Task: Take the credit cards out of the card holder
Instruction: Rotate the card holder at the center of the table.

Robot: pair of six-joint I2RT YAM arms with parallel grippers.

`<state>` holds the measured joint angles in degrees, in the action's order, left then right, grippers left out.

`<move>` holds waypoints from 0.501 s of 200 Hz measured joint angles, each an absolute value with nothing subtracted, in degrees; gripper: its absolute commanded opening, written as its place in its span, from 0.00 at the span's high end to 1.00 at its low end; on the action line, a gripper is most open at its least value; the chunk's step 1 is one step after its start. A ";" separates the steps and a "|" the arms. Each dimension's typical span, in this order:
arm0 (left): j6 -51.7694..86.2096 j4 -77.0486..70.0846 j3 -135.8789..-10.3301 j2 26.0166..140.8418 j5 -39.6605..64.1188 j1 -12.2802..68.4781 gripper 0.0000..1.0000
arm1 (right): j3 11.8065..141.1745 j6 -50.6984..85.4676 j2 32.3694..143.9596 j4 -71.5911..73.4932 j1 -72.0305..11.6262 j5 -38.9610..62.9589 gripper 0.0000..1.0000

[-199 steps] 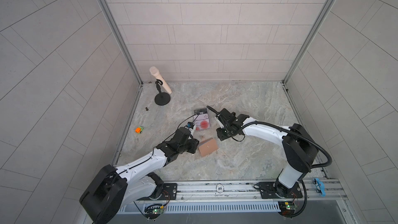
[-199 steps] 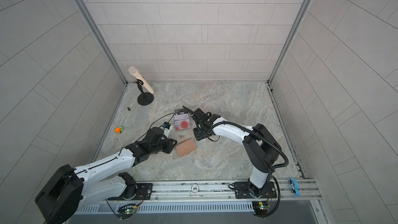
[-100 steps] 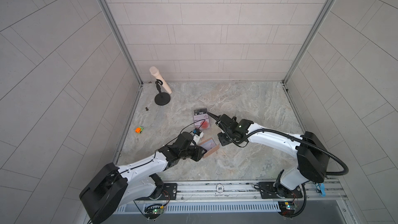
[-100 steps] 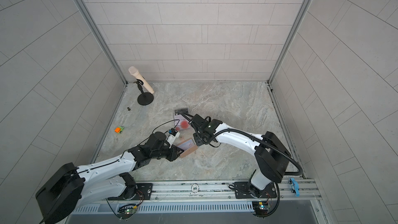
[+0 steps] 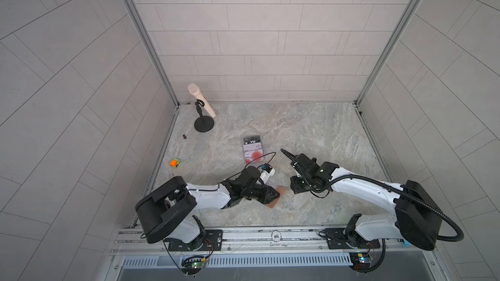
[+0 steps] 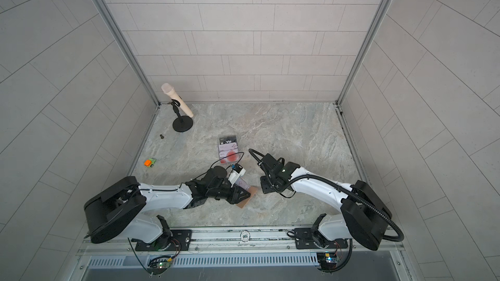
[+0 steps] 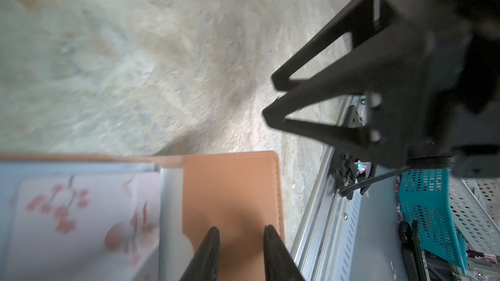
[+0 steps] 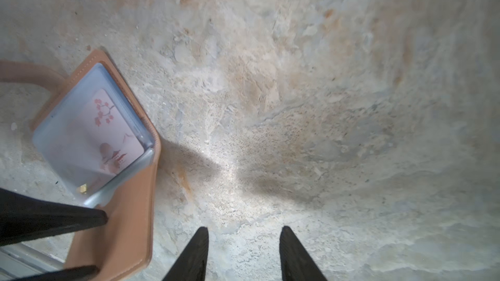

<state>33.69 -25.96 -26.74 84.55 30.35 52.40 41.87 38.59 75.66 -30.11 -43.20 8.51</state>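
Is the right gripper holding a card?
No, in the right wrist view the right gripper has its jaws apart over the stone table, nothing between them.

Two robot arms, the left arm (image 5: 205, 198) and the right arm (image 5: 362, 190), each with glossy white link shells and bulky black joint housings. Black wedge-shaped fingers (image 8: 194, 252) taper to points. A ribbed black hose (image 5: 460, 229) trails from the right arm, and both bases are bolted to a silver rail (image 5: 243, 235)
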 measured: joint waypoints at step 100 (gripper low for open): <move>34.96 -23.42 -28.82 84.82 21.41 53.67 0.68 | 31.29 49.28 64.47 -19.62 -46.52 14.72 0.49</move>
